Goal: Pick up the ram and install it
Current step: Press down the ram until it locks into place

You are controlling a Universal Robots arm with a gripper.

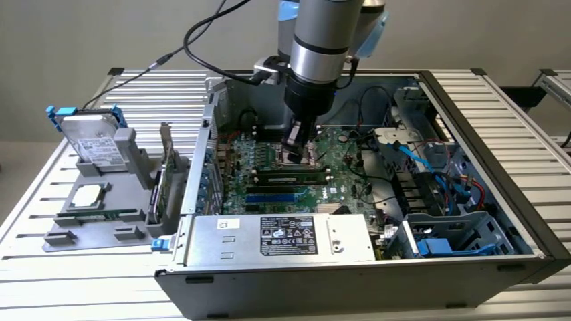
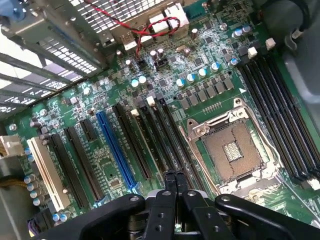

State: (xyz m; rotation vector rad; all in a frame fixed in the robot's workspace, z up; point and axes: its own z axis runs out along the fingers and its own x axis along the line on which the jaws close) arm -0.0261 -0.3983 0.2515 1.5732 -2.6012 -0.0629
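Your gripper [image 1: 297,148] is down inside the open computer case [image 1: 499,167], just above the green motherboard [image 1: 267,157]. In the wrist view the two black fingertips [image 2: 175,181] are pressed tight together with nothing between them, so the gripper [image 2: 175,179] is closed and holds nothing. They sit just above the long black memory slots [image 2: 165,137], next to the open silver processor socket [image 2: 231,150]. A blue slot [image 2: 116,150] lies a little farther off on the motherboard [image 2: 200,75]. In the exterior view you can see one ram [image 1: 292,178] stick already lying in a slot on the board, just below the gripper. Another thin green stick [image 1: 98,215] lies in the gray holder [image 1: 125,194] on the table [image 1: 53,281], on the exterior view's left, outside the case. A hard drive [image 1: 89,137] stands up in that same holder.
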